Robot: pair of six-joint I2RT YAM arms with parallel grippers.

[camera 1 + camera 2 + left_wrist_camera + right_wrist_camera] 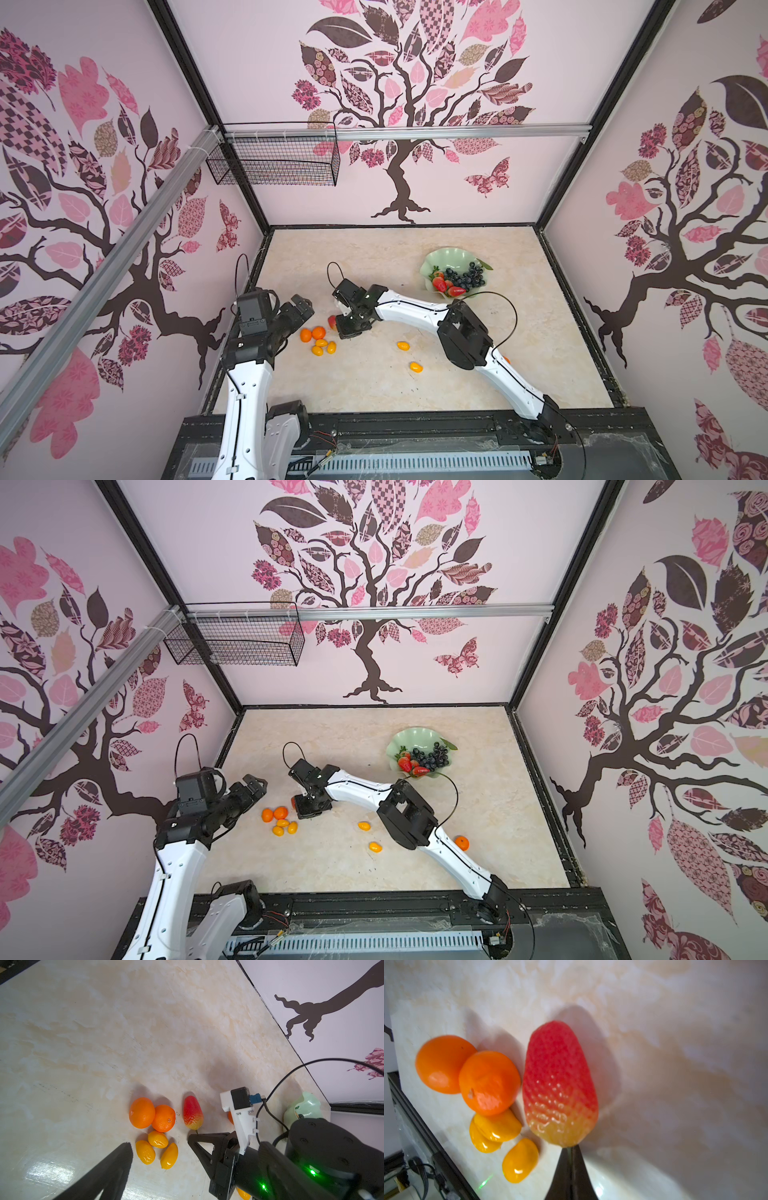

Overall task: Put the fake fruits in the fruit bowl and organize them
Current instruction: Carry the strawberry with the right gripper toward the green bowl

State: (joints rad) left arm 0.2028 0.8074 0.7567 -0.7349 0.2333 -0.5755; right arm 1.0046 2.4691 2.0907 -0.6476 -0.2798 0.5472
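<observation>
A red-yellow strawberry (559, 1084) lies on the table beside two oranges (489, 1082) and three yellow ovals (520, 1160). My right gripper (572, 1148) is shut at the strawberry's yellow end, with its thin stem pinched between the jaws. In both top views this gripper (337, 326) reaches left to the strawberry (332, 322). My left gripper (302, 305) hovers open just left of the oranges (318, 332). Both of its fingers (124, 1153) show in the left wrist view. The mint fruit bowl (440, 255) at the back right holds strawberries (439, 284) and dark grapes (467, 276).
Two more yellow ovals (403, 345) (416, 367) lie mid-table in front of the right arm. Another orange (462, 843) sits against the right forearm. A black wire mesh basket (278, 162) hangs on the back-left rail, above the table.
</observation>
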